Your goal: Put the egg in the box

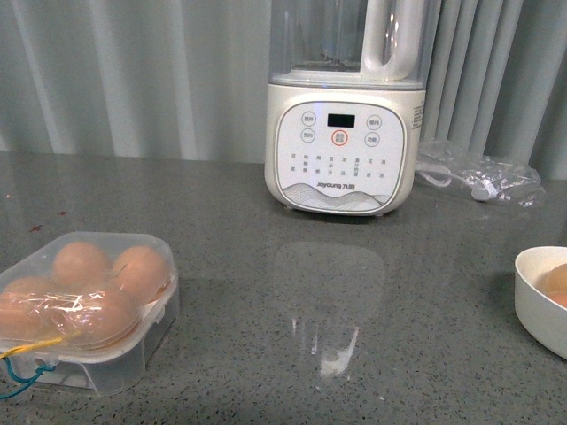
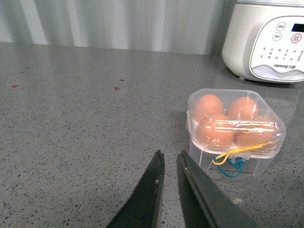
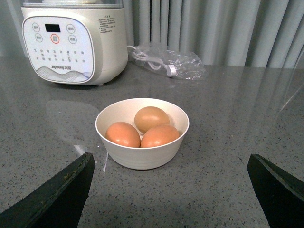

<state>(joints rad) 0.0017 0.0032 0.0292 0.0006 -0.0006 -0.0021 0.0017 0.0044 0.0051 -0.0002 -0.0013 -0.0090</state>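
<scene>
Right gripper (image 3: 171, 190) spread wide, empty, bowl (image 3: 142, 156) of eggs (image 3: 151, 118) just ahead for picking; left gripper (image 2: 170, 164) nearly closed, empty, lidded egg box (image 2: 235, 124) ahead.

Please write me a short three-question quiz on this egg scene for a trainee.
1. True or false: the lid of the box is shut over four eggs.
2. How many eggs lie in the white bowl?
3. Which claw is spread wide? A) left claw B) right claw

Key
1. True; the clear lid covers all four.
2. Three.
3. B; its fingers stand far apart on either side of the bowl, while the left claw's fingers are nearly together.
</scene>
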